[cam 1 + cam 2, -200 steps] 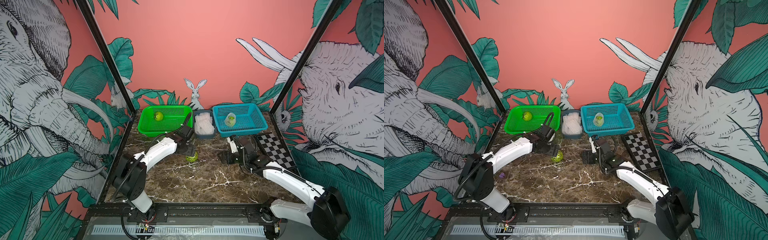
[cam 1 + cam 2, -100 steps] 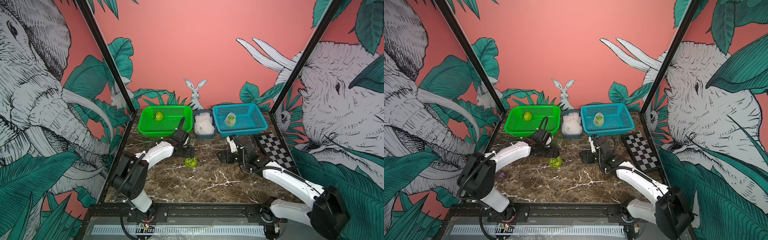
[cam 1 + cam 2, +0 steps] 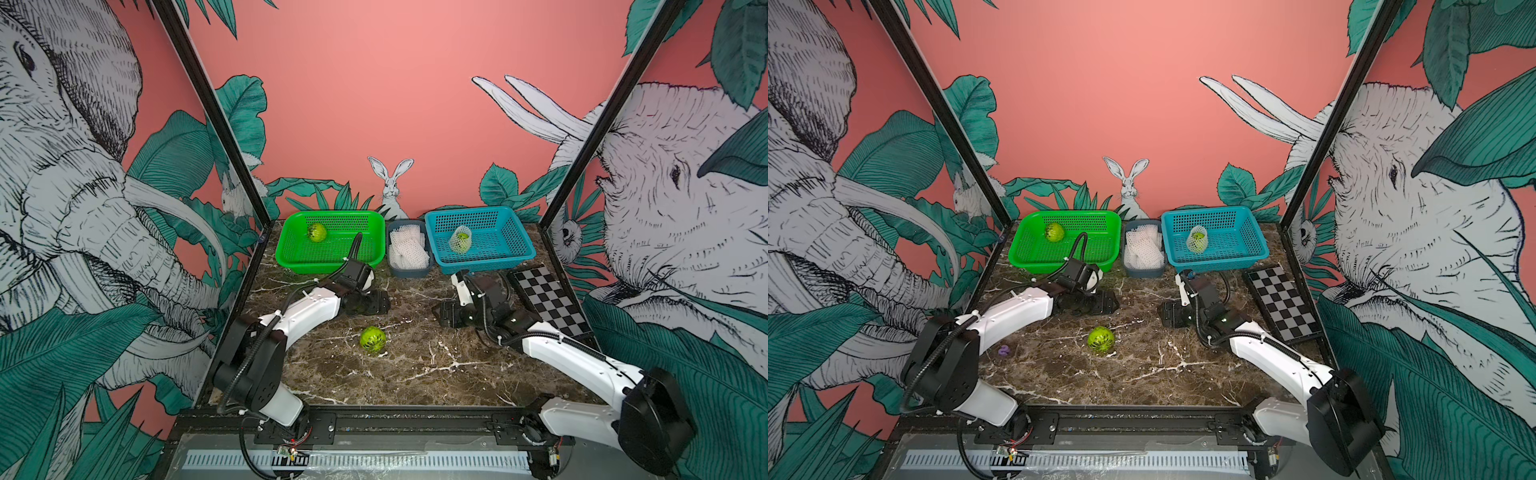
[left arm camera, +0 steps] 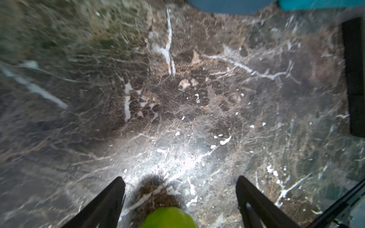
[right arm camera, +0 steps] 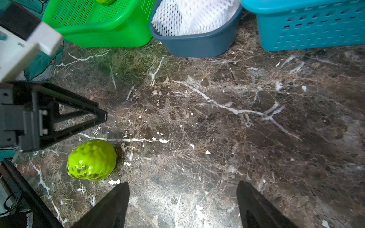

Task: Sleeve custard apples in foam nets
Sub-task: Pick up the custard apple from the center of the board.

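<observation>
One bare custard apple (image 3: 372, 339) (image 3: 1101, 339) lies on the marble table, in front of and between the two arms. My left gripper (image 3: 376, 302) (image 4: 180, 179) hangs open just behind it, and the fruit's top (image 4: 168, 218) shows at the edge of the left wrist view, touched by neither finger. My right gripper (image 3: 442, 313) (image 5: 182, 184) is open and empty, to the right of this fruit (image 5: 91, 159). A second custard apple (image 3: 317, 232) sits in the green basket. A third (image 3: 460, 240), wrapped in a foam net, sits in the blue basket. Loose foam nets (image 3: 408, 249) (image 5: 194, 16) fill the grey tub.
The green basket (image 3: 332, 214), grey tub (image 3: 409, 272) and blue basket (image 3: 469, 209) line the back of the table. A checkerboard (image 3: 548, 299) lies at the right edge. A small purple object (image 3: 1004, 351) rests near the left arm's base.
The bare custard apple has rolled from beside the left gripper toward the table's front. The left gripper has drawn back slightly. The right arm has shifted slightly to the left.
</observation>
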You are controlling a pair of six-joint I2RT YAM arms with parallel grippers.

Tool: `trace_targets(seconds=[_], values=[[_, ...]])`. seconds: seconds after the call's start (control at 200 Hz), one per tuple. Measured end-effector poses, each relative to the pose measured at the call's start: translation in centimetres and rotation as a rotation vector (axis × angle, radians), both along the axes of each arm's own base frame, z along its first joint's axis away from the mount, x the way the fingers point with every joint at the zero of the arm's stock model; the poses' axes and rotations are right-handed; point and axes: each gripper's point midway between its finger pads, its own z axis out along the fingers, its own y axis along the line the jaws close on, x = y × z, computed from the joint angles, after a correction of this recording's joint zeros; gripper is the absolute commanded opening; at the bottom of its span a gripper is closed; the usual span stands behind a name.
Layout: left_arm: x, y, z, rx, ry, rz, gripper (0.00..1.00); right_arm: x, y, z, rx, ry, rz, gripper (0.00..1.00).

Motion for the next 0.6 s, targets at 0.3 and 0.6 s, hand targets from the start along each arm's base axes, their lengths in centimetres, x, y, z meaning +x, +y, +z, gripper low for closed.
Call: trace_targets(seconds=[0.3,0.6], values=[[-3.4,2.6,1.5,0.009,0.038,0.081,0.99,-0.6,1.6,-0.1,-0.002,0.016,0.068,0.89],[-8.6,3.7,-1.3,-0.112,0.243,0.255,0.99,-0.8,2.3,-0.6,-0.008,0.029,0.092,0.89]])
